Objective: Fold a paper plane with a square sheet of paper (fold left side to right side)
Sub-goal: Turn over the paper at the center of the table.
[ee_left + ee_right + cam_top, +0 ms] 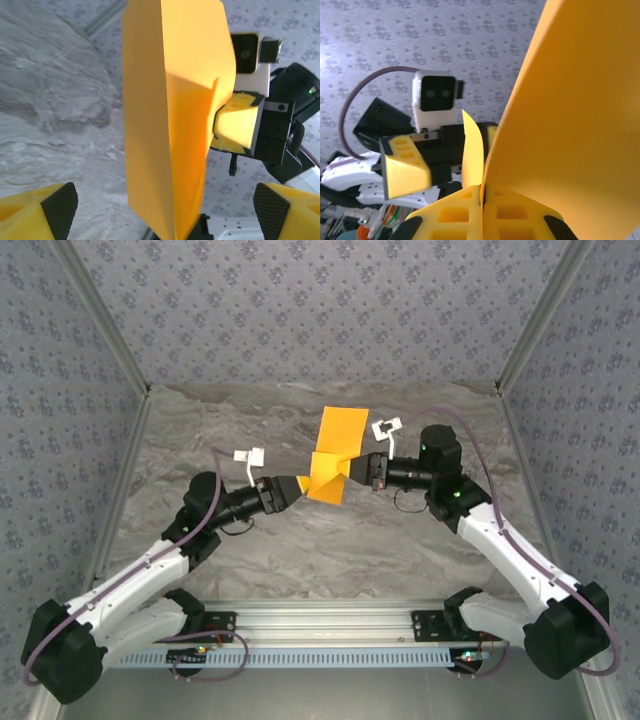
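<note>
the right tool (363, 473) is clamped on the square sheet of paper (333, 462), partly creased and apparently held clear of the table (300, 560). the left tool (292, 489) stands wide and grips nothing. the sheet is straight ahead of it, between its spread fingers (60, 210). the sheet's long axis crosses the line between the two tools.
</note>
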Action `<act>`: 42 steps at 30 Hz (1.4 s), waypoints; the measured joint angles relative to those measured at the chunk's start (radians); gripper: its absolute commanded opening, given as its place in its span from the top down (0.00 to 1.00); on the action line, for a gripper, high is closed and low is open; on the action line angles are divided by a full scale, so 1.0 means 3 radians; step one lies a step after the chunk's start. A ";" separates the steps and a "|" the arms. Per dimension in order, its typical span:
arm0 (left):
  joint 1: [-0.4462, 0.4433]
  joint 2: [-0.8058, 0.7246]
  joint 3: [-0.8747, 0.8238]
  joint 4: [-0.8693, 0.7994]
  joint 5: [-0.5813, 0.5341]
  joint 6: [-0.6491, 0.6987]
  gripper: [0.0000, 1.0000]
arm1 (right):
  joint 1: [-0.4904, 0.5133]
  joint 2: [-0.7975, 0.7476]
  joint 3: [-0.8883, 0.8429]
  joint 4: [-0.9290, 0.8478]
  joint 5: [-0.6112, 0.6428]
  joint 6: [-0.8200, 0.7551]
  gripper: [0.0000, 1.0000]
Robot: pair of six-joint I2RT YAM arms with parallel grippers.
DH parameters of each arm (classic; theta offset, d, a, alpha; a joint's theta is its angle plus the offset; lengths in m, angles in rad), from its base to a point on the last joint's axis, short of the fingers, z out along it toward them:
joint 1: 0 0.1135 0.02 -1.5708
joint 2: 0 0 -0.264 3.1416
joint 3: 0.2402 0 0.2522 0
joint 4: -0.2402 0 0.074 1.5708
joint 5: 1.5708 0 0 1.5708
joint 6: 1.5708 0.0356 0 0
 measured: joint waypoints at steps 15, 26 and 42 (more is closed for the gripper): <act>-0.0214 0.0189 0.0161 0.0646 0.0094 -0.0228 0.61 | 0.0327 -0.0003 0.0186 0.0132 0.0005 0.0322 0.97; -0.0219 0.0102 0.0161 0.0565 0.0066 -0.0177 0.96 | 0.0332 -0.0060 0.0192 -0.0031 0.0056 0.0292 0.64; -0.1211 0.0177 0.0966 -0.2483 -0.2179 0.1223 1.00 | 0.0027 -0.0717 0.0572 -0.2874 0.2677 -0.0877 0.18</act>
